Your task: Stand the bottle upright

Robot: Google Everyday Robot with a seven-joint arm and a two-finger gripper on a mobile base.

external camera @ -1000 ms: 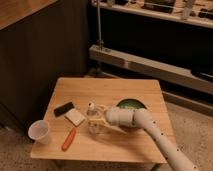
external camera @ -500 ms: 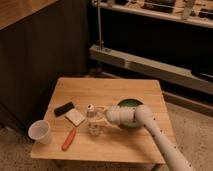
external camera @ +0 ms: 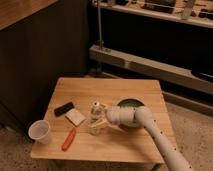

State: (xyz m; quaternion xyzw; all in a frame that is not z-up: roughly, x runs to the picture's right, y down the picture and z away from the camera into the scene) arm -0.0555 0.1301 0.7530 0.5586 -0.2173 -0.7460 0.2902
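Observation:
The bottle (external camera: 95,113) is small, whitish and translucent with a white cap. It stands upright near the middle of the wooden table (external camera: 125,90). My gripper (external camera: 98,125) is beside the bottle on its front right side, over the table. The white arm (external camera: 150,127) reaches in from the lower right. I cannot tell whether the gripper touches the bottle.
A white cup (external camera: 40,131) stands at the table's front left corner. An orange pen-like tool (external camera: 69,138) lies beside it. A black block (external camera: 63,108) and a pale flat pad (external camera: 75,117) lie left of the bottle. A green bowl (external camera: 128,104) sits behind my arm.
The bottle was within the gripper a second ago and now stands upright with its cap on top. The gripper has shifted slightly toward the front, beside the bottle.

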